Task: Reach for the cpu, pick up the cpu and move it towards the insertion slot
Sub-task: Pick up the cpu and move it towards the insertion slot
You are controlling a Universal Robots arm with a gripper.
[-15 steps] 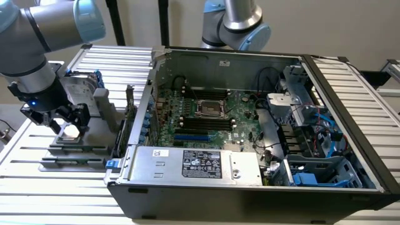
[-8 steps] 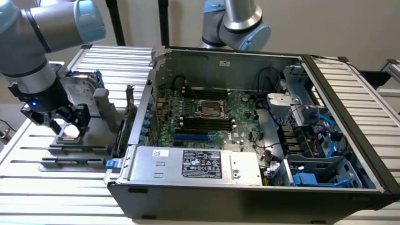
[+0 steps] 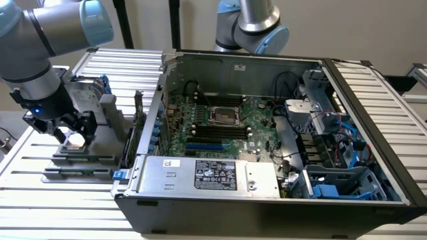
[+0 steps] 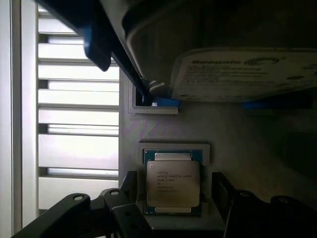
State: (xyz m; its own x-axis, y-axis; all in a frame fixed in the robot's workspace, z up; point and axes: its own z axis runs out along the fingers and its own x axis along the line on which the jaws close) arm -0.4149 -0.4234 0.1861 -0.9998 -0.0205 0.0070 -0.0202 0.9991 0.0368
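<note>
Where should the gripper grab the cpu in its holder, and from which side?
I'd pinch the cpu by two opposite side edges, coming down from above. It lies flat, top face up, in a shallow grey holder, so only its thin edges look free. The open gripper straddles it, its fingers beside two edges.

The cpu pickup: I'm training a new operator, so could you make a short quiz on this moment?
1. True or false: the cpu sits in the insertion slot.
2. The gripper is: A) shut on the cpu; B) open, straddling the cpu; C) shut and empty.
3. In the exterior view, on which side of the computer case does the cpu lie?
Key: 1 false; 2 B; 3 the exterior view's left.
</note>
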